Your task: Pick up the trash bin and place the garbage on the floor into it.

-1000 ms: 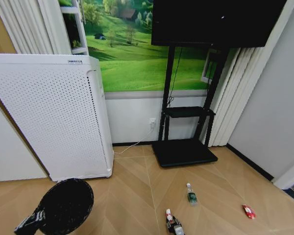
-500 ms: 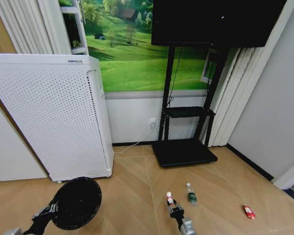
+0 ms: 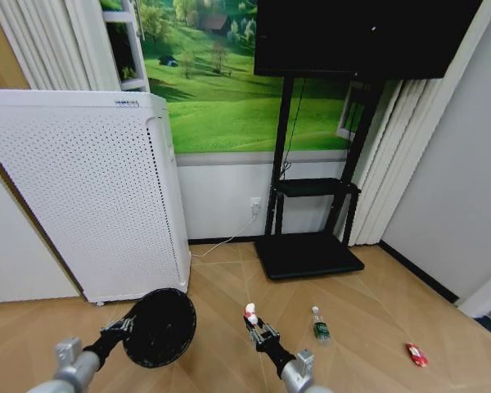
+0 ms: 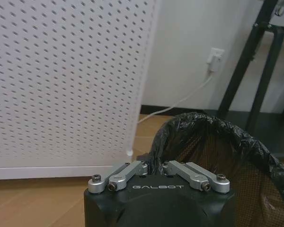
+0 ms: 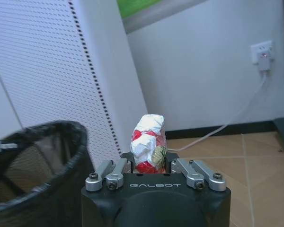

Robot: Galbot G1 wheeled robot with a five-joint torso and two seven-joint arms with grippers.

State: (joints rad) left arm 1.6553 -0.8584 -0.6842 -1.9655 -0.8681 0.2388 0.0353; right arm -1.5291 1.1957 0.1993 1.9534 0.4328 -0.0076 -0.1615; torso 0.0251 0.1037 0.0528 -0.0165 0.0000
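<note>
My left gripper point(image 3: 121, 327) is shut on the rim of the trash bin point(image 3: 160, 327), a black round mesh bin held off the floor point(image 3: 221, 286) and tipped with its mouth facing me. The left wrist view shows the bin's bag-lined rim point(image 4: 213, 126) clamped at my left gripper point(image 4: 154, 164). My right gripper point(image 3: 254, 320) is shut on a crumpled red-and-white piece of garbage point(image 3: 250, 311), just right of the bin. From the right wrist, that piece point(image 5: 148, 140) stands up out of the gripper point(image 5: 149, 166), with the bin point(image 5: 38, 156) close beside it. A clear bottle point(image 3: 319, 325) and another red piece point(image 3: 415, 354) lie on the floor.
A tall white perforated appliance point(image 3: 90, 188) stands at the left against the wall. A black TV stand point(image 3: 308, 254) with a screen above is at the back centre, with a wall socket point(image 3: 254, 203) and cable beside it. Open parquet lies between them.
My left arm has swung the bin down and to the right. My right gripper has carried the red-and-white piece up and left, closer to the bin.
</note>
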